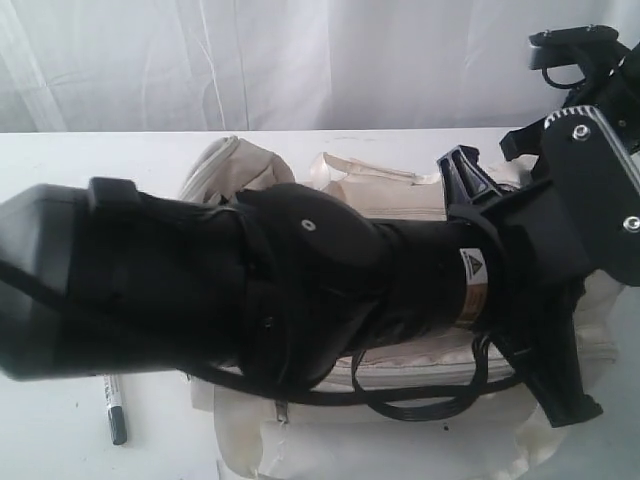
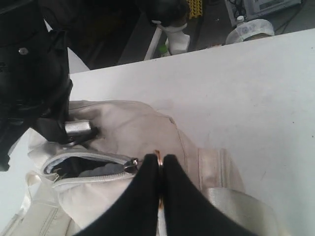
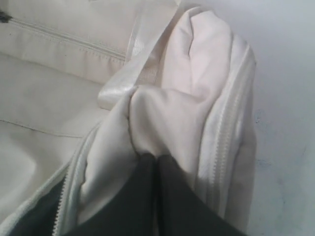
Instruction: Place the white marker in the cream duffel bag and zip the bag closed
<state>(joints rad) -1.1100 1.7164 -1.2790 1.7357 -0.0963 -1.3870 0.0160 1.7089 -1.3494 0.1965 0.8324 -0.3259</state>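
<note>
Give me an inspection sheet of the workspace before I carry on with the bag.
Surface: white table, lightly marked.
Job's things: white marker lies on the table outside the bag, its upper end hidden by an arm; cream duffel bag has its zip opening partly open.
Clutter: nothing seen.
Grippers: left gripper is shut on a thin ring beside the zipper, seemingly the pull; right gripper is shut on a fold of the bag's fabric.
Cables: black cable loops from the arm over the bag.
Surroundings: white curtain behind the table; gear beyond the table edge is too blurred to name.
</note>
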